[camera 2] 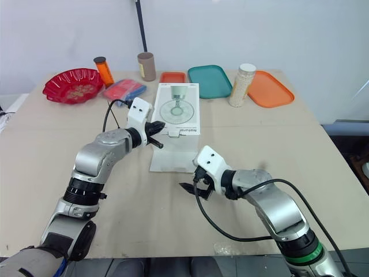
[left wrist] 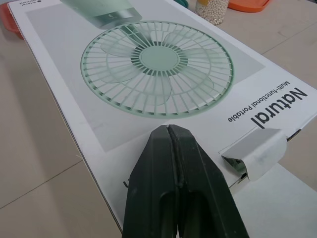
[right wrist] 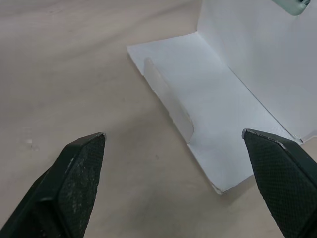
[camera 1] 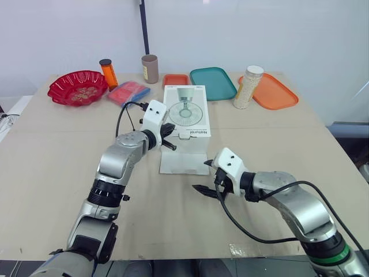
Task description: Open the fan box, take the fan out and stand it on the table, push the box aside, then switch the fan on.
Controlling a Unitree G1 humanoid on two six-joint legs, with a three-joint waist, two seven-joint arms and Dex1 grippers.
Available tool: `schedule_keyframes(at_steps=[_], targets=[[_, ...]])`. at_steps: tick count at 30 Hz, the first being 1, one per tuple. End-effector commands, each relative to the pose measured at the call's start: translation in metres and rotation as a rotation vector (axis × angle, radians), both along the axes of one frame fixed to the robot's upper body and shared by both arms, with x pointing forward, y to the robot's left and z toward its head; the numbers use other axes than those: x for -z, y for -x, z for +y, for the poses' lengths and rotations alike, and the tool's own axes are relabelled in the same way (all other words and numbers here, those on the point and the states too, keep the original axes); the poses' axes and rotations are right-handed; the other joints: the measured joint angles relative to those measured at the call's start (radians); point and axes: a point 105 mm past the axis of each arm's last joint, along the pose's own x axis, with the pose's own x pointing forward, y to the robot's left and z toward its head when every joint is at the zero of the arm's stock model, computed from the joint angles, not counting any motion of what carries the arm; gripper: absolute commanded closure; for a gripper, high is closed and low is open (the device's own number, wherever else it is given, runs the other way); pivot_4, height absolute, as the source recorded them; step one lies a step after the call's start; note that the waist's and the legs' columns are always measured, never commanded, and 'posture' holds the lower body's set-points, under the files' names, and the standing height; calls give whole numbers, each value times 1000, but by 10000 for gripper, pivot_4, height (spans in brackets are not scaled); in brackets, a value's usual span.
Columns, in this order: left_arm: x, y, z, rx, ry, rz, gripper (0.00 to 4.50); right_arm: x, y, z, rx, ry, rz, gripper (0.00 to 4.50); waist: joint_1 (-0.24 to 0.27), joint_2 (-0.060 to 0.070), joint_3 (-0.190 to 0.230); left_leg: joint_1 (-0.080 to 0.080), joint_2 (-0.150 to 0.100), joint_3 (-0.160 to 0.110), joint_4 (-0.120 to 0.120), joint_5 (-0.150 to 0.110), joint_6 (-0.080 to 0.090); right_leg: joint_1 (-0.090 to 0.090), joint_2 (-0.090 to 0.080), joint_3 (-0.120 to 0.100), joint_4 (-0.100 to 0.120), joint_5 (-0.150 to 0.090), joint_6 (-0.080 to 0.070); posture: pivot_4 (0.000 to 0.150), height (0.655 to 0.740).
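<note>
flap (camera 1: 183,163) of fan box (camera 1: 185,112) down, opening looks done; left gripper (left wrist: 168,130) fingers pinched together atop it, right gripper (camera 1: 203,176) fingers spread, empty; next, reach inside.

Closed left tool (left wrist: 169,130) above fan box (left wrist: 64,74), folded tab (left wrist: 257,151) just beside

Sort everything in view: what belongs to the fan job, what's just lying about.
Job: fan box; left end effector, shut; right end effector, open.
Lying about: red bowl, orange bottle, brown tube, pink and blue packets, small orange tray, teal tray, bead jar, large orange tray.
</note>
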Motion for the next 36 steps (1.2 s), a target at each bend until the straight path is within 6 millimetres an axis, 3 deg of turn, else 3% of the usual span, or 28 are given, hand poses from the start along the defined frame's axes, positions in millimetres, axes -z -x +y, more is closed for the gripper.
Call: schedule_keyframes(at_steps=[1, 15, 36], targets=[[11, -1, 10, -30, -23, 41, 44180, -12, -22, -14, 152, -70, -27, 0, 0, 0, 0, 0, 0, 0, 0, 0, 0, 0, 0, 0, 0, 0, 0, 1500, 7400], [9, 1, 7, -17, -20, 39, 44180, -9, -61, -8, 290, -195, 6, 0, 0, 0, 0, 0, 0, 0, -1, 0, -1, 0, 0, 0, 0, 0, 0, 1500, 7400], [9, 4, 0, -6, -1, 35, 44180, -18, -50, 1, 231, -248, 23, 0, 0, 0, 0, 0, 0, 0, -1, 0, -1, 0, 0, 0, 0, 0, 0, 1500, 7400]])
